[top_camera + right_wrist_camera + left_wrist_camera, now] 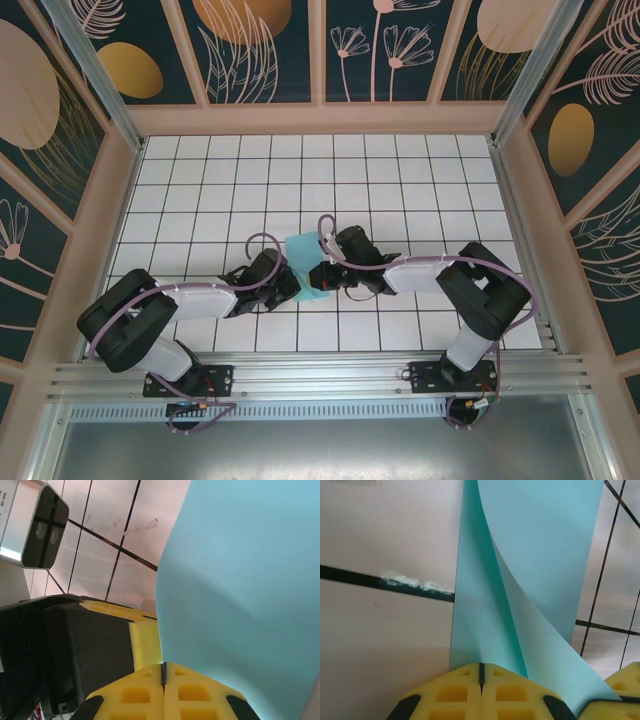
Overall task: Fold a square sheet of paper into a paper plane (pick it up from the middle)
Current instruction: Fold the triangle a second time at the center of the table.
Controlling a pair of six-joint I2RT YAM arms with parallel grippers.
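The square sheet of paper (303,250) is light blue and partly folded, held just off the white grid near the table's middle. In the left wrist view the sheet (540,545) has one flap curling over a diagonal crease that runs down to my jaw tips. My left gripper (293,284) (481,672) is shut, its yellow pads pinching the paper's near edge. My right gripper (321,277) (163,672) is shut on the sheet (240,605) too, and the paper bows up and away from its tips. The two grippers sit close together, almost touching.
The white grid table (420,180) is walled by wooden rails on the left, right and back. The right gripper's yellow finger (626,680) shows beside the paper. The left gripper's black body (85,650) and its camera (42,527) crowd the right wrist view.
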